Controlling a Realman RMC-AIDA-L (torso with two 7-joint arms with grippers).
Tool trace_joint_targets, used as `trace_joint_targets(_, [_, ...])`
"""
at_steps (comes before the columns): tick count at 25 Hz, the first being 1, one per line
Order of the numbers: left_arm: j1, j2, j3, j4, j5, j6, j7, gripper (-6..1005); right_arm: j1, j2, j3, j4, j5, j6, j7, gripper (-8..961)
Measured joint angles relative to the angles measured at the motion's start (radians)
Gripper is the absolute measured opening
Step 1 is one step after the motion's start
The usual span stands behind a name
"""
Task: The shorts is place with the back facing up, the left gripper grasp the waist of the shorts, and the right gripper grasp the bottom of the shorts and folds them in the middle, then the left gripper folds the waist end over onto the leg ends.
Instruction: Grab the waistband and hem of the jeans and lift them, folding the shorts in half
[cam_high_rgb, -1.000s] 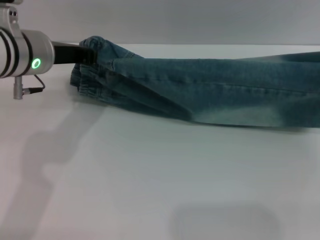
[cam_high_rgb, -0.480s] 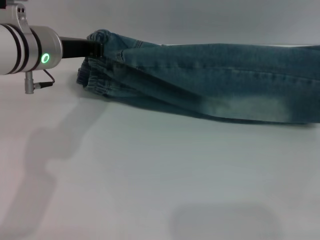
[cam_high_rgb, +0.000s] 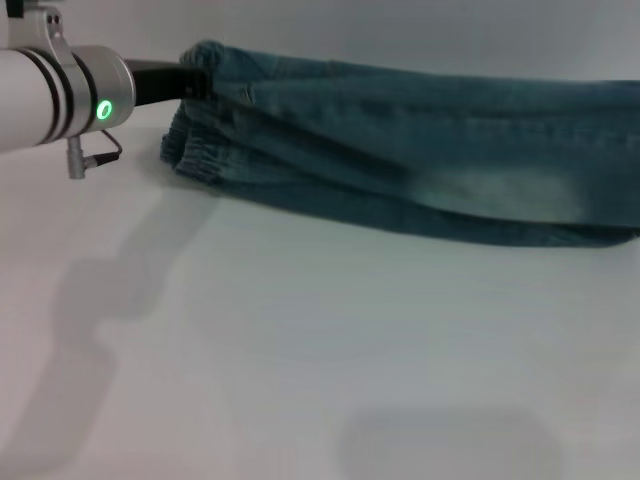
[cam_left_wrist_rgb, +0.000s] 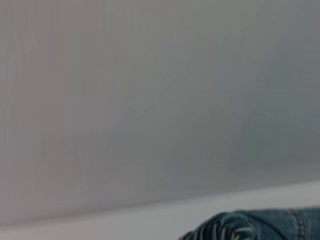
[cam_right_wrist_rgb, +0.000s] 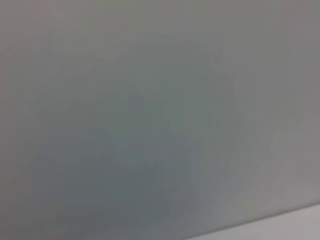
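Compared with the frames 1 and 0.5 s ago, the left gripper (cam_high_rgb: 192, 84) has moved level, slightly up and to the right in the frame, and carried the gathered waist (cam_high_rgb: 205, 70) with it, so the shorts (cam_high_rgb: 420, 150) now sit higher in the picture. The claw is clamped on the upper layer of the waist at the upper left, which explains why that edge is pulled taut and level while a second ruffled layer (cam_high_rgb: 195, 160) sags just below it. The denim stretches as a long band across the upper part of the frame to the right edge, its lower edge drooping toward the table; whether it touches there cannot be told. The leg hems and the right gripper lie out of frame on the right, so its grip cannot be confirmed, though the even tension suggests the far end is held. In the left wrist view only a puckered bit of waistband (cam_left_wrist_rgb: 250, 227) shows at the bottom right; the right wrist view shows bare grey. The lengthwise fold appears to be under way, lifted so the cloth can double over.
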Motion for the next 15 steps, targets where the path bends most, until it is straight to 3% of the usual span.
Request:
trace_joint_targets(4, [-0.028, 0.0, 0.042, 0.165, 0.001, 0.272, 0.007, 207, 0.063, -0.003, 0.071, -0.143, 0.107, -0.031, -0.218, 70])
trace_joint_targets(6, [-0.063, 0.0, 0.046, 0.24, -0.001, 0.323, 0.004, 214, 0.093, -0.006, 0.111, -0.215, 0.155, -0.027, -0.31, 72])
trace_joint_targets(8, [-0.092, 0.0, 0.048, 0.287, -0.003, 0.325, 0.0, 221, 0.109, -0.01, 0.132, -0.259, 0.187, -0.024, -0.373, 74])
trace_joint_targets(11, [-0.114, 0.0, 0.047, 0.318, -0.008, 0.317, -0.002, 231, 0.111, -0.011, 0.133, -0.265, 0.191, -0.014, -0.383, 178])
trace_joint_targets(15, [-0.113, 0.0, 0.042, 0.315, -0.012, 0.277, -0.002, 331, 0.106, -0.005, 0.132, -0.271, 0.197, 0.029, -0.407, 329])
